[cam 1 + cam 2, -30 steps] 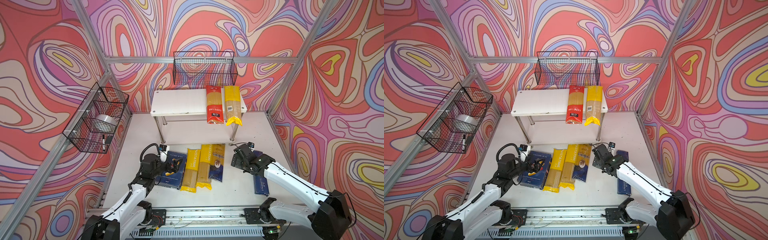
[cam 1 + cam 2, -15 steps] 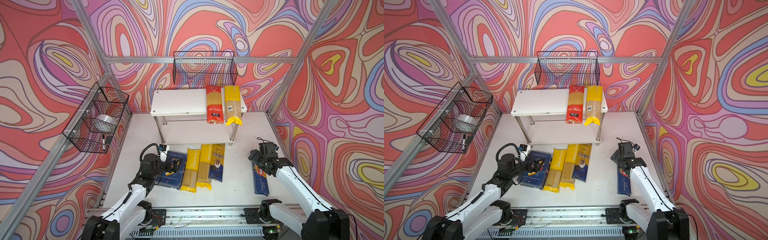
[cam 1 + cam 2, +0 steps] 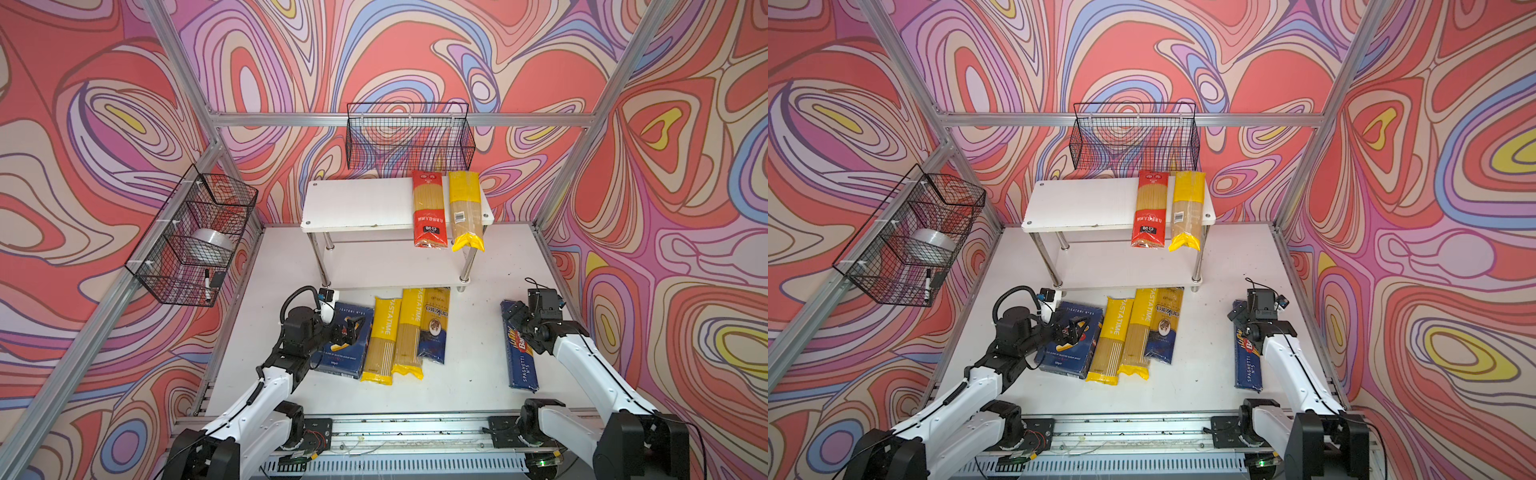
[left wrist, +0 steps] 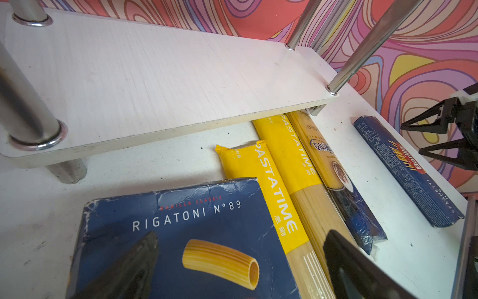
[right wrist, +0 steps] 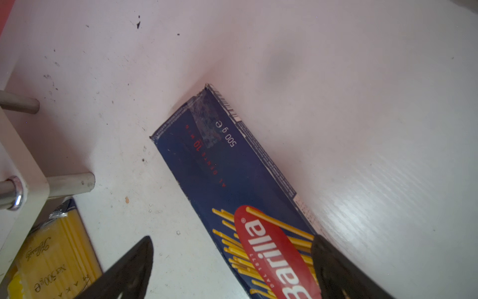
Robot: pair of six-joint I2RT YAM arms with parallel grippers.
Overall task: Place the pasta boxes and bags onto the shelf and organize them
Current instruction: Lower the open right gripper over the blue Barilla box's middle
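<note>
- logged the shelf (image 3: 361, 203) standing on the table (image 3: 469, 332), with both white boards visible in both top views.
- found the red-and-clear bag (image 3: 429, 216) and the yellow bag (image 3: 465, 212) side by side on the right part of the shelf's top board, near ends overhanging its front edge.
- found the rigatoni box (image 4: 181, 233) lying flat just in front of the shelf's front left leg.
- found the first pastatime bag (image 3: 384, 340), second pastatime bag (image 3: 409, 332) and ankara bag (image 3: 434, 328) packed together in front of the shelf, beside the rigatoni box.
- noted far ends of the second pastatime bag and ankara bag tucked under the shelf's lower board.
- found the spaghetti box (image 3: 519, 357) flat, off to the right of the shelf's front right leg and well apart from the other packs.
- left gripper (image 4: 238, 259): released, jaws spread above the rigatoni box, grasping nothing.
- right gripper (image 5: 232, 240): released, jaws wide over the spaghetti box end nearest the shelf.
- cannot tell whether either finger touches the box.
</note>
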